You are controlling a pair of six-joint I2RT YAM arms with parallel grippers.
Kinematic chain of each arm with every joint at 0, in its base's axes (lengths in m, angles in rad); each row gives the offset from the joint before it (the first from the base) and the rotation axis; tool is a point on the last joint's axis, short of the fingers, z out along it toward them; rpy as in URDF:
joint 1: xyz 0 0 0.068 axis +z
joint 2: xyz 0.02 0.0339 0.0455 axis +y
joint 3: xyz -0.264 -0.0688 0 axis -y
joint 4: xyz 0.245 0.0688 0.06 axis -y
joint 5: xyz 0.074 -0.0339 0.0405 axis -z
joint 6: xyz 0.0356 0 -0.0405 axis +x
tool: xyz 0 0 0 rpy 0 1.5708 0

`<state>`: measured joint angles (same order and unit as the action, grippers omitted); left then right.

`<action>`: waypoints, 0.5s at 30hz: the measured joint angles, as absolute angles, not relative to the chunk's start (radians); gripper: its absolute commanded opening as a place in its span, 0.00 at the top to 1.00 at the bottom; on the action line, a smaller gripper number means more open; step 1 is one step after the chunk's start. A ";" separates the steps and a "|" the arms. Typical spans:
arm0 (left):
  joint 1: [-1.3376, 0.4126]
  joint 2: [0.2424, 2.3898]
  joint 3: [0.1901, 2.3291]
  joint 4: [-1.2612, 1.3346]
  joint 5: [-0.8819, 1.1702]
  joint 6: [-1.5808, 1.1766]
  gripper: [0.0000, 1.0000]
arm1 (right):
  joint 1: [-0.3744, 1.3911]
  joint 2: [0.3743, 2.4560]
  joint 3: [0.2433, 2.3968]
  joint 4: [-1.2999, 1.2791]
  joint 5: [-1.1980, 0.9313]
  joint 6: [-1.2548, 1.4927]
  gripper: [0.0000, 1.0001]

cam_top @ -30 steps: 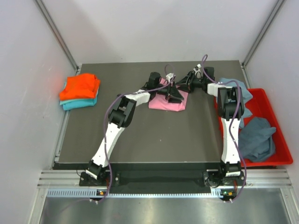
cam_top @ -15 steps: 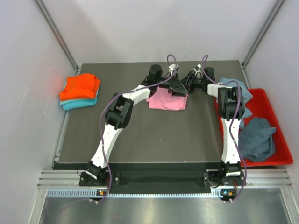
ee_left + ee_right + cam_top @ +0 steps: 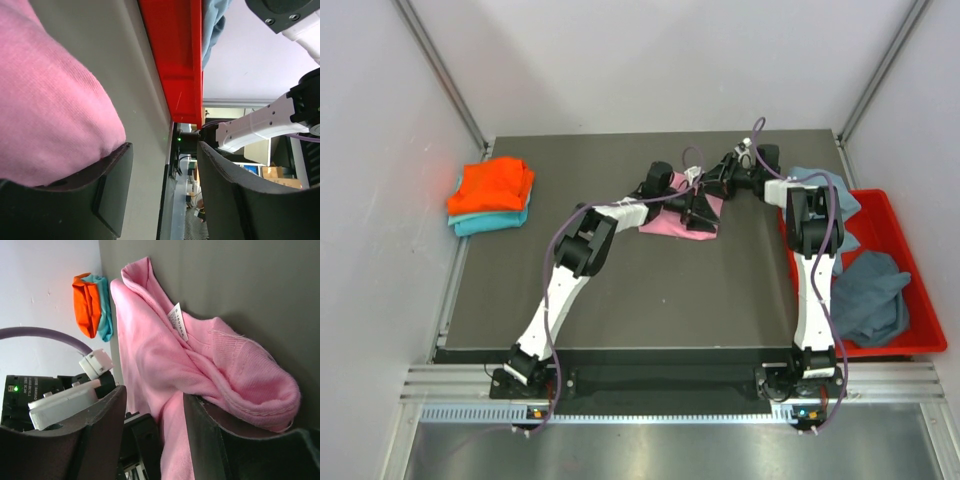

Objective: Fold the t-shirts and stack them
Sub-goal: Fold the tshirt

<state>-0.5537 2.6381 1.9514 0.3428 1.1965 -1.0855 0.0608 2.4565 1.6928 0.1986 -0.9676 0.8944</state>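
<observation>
dark grey table [image 3: 620,300] between pale walls [image 3: 380,150]; pink t-shirt [image 3: 662,226] far centre

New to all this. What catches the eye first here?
The pink shirt lies crumpled at the far middle of the table, with the left gripper and right gripper both at it. At the left edge an orange shirt sits on a teal shirt; on the right, a red bin holds grey-blue shirts.
</observation>
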 measured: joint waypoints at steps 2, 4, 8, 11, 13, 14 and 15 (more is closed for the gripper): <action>-0.558 2.638 1.953 0.329 1.192 -1.069 0.40 | 0.061 2.457 1.693 0.198 -0.968 0.894 0.49; -0.559 2.637 1.953 0.323 1.189 -1.062 0.41 | 0.060 2.457 1.693 0.198 -0.969 0.894 0.49; -0.562 2.620 1.953 0.289 1.188 -1.023 0.31 | 0.060 2.455 1.693 0.198 -0.969 0.894 0.49; -0.562 2.567 1.953 0.167 1.174 -0.932 0.25 | 0.061 2.443 1.682 0.194 -0.961 0.888 0.49; -0.557 2.516 1.953 0.074 1.157 -0.861 0.23 | 0.060 2.429 1.671 0.183 -0.953 0.879 0.49; -0.550 2.485 1.954 0.028 1.150 -0.825 0.23 | 0.060 2.421 1.662 0.177 -0.949 0.871 0.49; -0.539 2.452 1.954 -0.019 1.139 -0.788 0.23 | 0.060 2.416 1.660 0.171 -0.947 0.866 0.49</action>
